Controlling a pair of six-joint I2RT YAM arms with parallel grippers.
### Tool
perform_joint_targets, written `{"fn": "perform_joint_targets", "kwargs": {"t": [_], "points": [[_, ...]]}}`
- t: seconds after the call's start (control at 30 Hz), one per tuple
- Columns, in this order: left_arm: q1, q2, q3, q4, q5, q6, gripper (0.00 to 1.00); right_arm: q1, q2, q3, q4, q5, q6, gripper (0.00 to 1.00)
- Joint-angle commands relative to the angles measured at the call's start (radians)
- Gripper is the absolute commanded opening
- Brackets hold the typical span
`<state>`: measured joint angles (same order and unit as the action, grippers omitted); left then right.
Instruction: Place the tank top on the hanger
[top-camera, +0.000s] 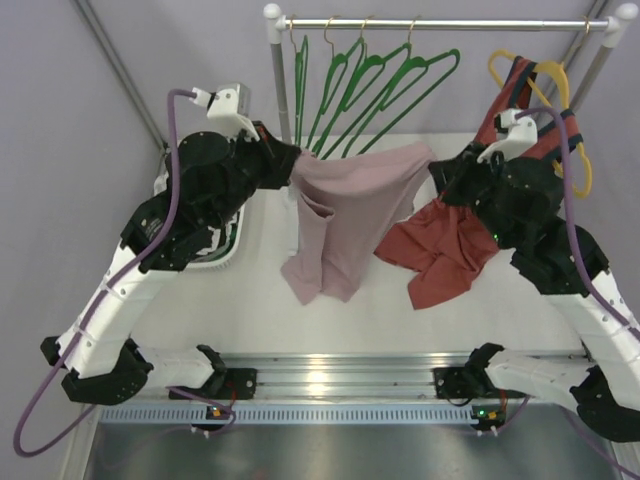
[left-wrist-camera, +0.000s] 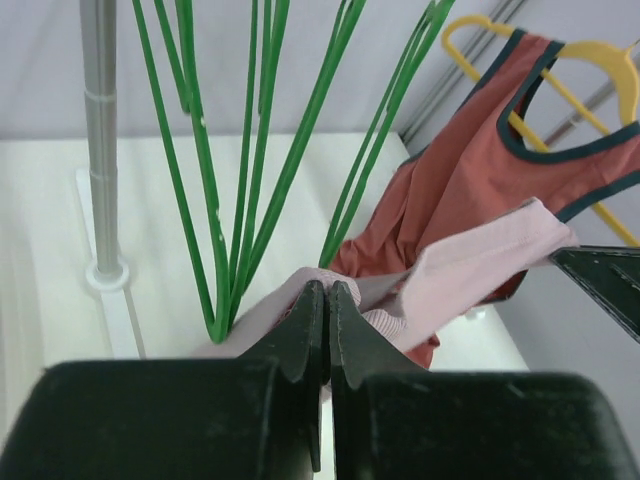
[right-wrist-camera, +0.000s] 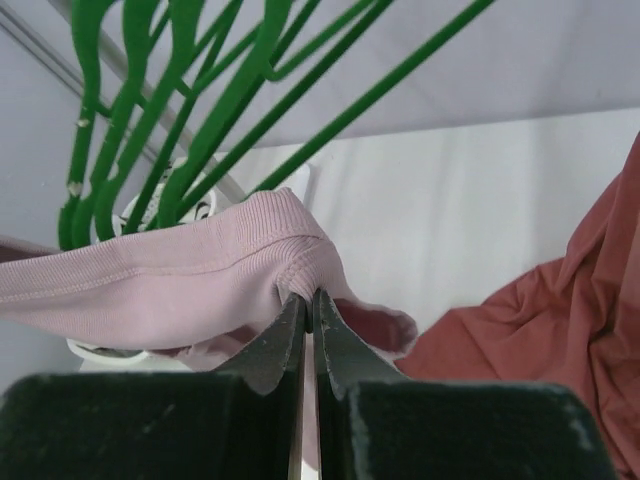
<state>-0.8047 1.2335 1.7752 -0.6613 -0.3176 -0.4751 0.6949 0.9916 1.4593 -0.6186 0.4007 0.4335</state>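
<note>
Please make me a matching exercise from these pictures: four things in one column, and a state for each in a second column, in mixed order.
1 tank top
2 green hangers
3 red top
4 left gripper

A bare on the rail
B shut on pink fabric
C stretched across to the right gripper
D on the yellow hanger

Pairs: 1-C, 2-A, 3-D, 4-B

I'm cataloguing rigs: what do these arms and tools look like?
The left arm and right arm have white lower links, black upper joints and a purple cable each. The left tool and right tool each have two black tapered fingers.
</note>
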Motion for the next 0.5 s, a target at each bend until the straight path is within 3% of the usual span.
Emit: {"fn": "perform_joint_targets", "kwargs": {"t": [0.0,0.27,0.37,0.47], "points": [[0.006,0.047,0.124,-0.055,-0.035,0.087,0.00,-0.017,0.044,0.140,-0.043,0.033,-0.076,0.00],[0.016,0.052,0.153,-0.058,-0.052,0.115,0.00,-0.032,0.162,0.343,-0.072,-0.008,-0.130,0.00],[0.018,0.029,0.069,-0.054,-0.025,0.084,0.00,-0.032,0.150,0.305,-0.056,-0.048,-0.107,0.00],[0.016,-0.032,-0.116,-0.018,0.011,0.023,0.00,-0.032,0.087,0.146,-0.024,-0.080,-0.056,0.00]]}}
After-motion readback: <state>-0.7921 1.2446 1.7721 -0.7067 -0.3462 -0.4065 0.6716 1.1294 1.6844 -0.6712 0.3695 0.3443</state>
